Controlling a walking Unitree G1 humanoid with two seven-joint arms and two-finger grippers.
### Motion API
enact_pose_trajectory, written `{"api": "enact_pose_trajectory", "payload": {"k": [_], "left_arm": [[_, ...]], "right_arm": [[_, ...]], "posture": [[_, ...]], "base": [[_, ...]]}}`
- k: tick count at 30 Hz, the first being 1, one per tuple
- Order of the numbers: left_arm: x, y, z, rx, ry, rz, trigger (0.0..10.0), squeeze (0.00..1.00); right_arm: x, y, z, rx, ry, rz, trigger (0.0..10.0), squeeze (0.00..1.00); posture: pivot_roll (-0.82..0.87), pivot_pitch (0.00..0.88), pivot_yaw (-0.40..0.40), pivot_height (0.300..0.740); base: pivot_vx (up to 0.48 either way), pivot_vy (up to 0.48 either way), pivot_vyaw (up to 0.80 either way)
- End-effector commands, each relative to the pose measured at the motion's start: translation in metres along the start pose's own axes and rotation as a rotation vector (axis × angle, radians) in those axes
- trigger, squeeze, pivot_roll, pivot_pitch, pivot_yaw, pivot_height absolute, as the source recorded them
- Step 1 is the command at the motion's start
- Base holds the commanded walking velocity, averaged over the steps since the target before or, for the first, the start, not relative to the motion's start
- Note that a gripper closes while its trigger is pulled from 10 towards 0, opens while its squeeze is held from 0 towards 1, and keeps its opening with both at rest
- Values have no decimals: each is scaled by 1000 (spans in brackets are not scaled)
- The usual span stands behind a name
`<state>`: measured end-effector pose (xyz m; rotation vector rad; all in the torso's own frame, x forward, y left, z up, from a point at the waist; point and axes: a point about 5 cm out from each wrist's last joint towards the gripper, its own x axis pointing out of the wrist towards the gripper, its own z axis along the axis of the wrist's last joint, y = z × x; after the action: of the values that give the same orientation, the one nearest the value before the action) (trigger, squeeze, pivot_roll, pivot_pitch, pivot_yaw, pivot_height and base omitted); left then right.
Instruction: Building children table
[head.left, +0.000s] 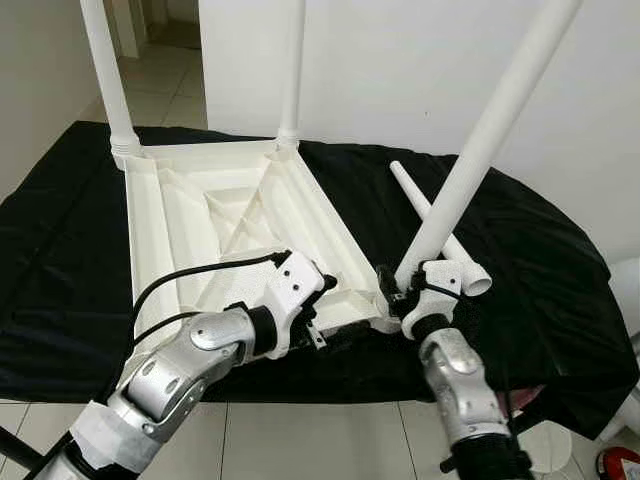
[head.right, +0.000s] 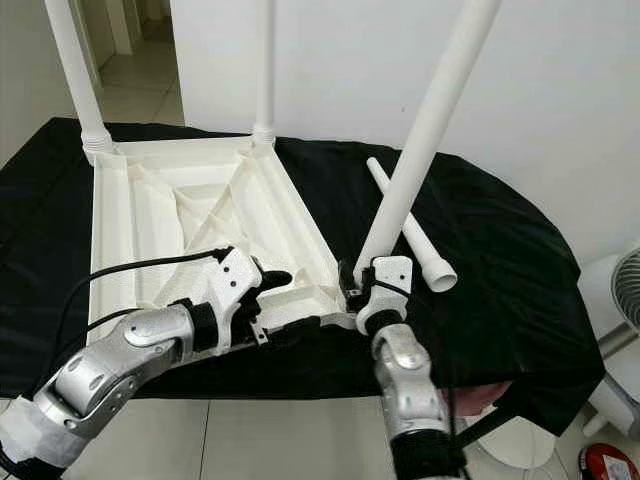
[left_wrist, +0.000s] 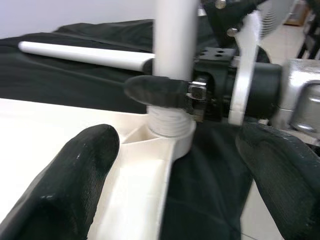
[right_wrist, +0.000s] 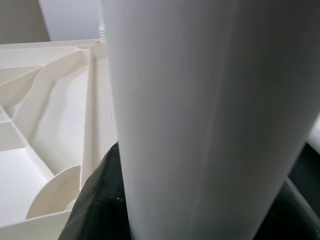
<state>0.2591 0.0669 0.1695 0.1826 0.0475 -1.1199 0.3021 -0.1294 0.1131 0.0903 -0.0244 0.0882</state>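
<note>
On the black cloth (head.left: 60, 250) lies the white tabletop (head.left: 230, 230) upside down, two legs cut off by the frame. At its 4 o'clock corner, the right gripper (head.right: 362, 285) is closed around a tilted leg (head.left: 480, 140), fingertips hidden. The left gripper (head.left: 318, 325) spreads wide over the near rim, holding nothing. A loose leg (head.left: 440, 230) lies behind.

The tabletop (head.left: 230, 230) lies upside down on the cloth-covered surface (head.left: 540, 260), towards its left; two legs (head.left: 105, 75) stand upright in its far corners; a third leg (head.left: 480, 140) rises tilted from the near right corner, with the right gripper (head.left: 400, 290) at its base; a loose leg (head.left: 440, 225) lies on the cloth just behind and right of that corner; the left gripper (head.left: 320, 325) sits at the tabletop's near edge, left of the right gripper.
</note>
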Motion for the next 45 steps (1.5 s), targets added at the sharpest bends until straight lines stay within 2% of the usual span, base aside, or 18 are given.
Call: {"api": "enact_pose_trajectory", "payload": {"k": [1,3,9,10,11,12,14,15,23,29,30,31,34,38,40,41,43,45], "left_arm": [[1,0,1,16,-1,-53,10000,0],[0,0,1,16,-3,-48,10000,0],[-1,4,2,16,-9,-17,10000,0],[-2,5,2,17,-11,-10,10000,0],[-2,5,3,18,-13,-6,10000,0],[-2,6,3,21,-13,-2,10000,0],[-2,6,3,23,-14,1,10000,0],[-3,7,3,29,-14,10,10000,0],[-4,10,5,48,-20,46,10000,0],[-4,12,5,45,-19,51,10000,0],[-4,12,5,46,-19,52,10000,0],[-4,13,6,46,-19,54,10000,0],[-6,17,8,54,-20,66,10000,0],[-7,18,9,53,-22,70,10000,0],[-13,23,10,45,-17,76,10000,0],[-13,23,10,45,-17,76,10000,0],[-16,25,9,29,-11,76,10000,0],[-16,22,7,29,-4,67,10000,0]], "right_arm": [[-7,3,-21,3,110,-82,0,0],[-7,5,-20,2,108,-127,0,0],[-6,6,-17,14,110,-139,0,0],[-6,5,-16,5,107,-143,4745,0],[-7,4,-14,-3,107,-150,4745,0],[-7,3,-14,-6,104,-152,10000,0],[-7,3,-13,-9,105,-159,10000,0],[-7,3,-12,-2,94,-157,10000,1000],[-7,4,0,-8,14,-98,10000,1000],[-9,3,4,11,-4,-45,10000,1000],[-9,6,4,18,-2,-11,10000,694],[-10,9,4,25,0,20,10000,0],[-10,8,1,27,9,100,10000,0],[-10,6,-1,36,16,113,10000,0],[-8,-10,-7,6,43,102,10000,0],[-8,-10,-7,6,43,102,10000,0],[-7,-22,-13,-12,67,90,10000,0],[-7,-26,-17,-18,86,99,10000,0]], "posture": [[2,0,-116,740],[2,0,-116,740],[2,0,-114,740],[4,0,-116,740],[4,0,-116,740],[7,0,-117,740],[7,0,-117,740],[9,0,-118,740],[10,0,-117,740],[8,0,-114,740],[8,0,-112,740],[8,0,-112,740],[10,0,-111,740],[10,0,-111,740],[17,0,-107,740],[17,0,-107,740],[19,0,-109,740],[19,0,-109,740]], "base": [[0,0,0],[0,0,0],[0,0,0],[0,0,0],[0,0,0],[0,0,0],[0,0,0],[0,0,0],[0,0,0],[0,0,0],[0,0,0],[0,0,0],[0,0,0],[0,0,0],[0,0,0],[0,0,0],[0,0,0],[0,0,0]]}}
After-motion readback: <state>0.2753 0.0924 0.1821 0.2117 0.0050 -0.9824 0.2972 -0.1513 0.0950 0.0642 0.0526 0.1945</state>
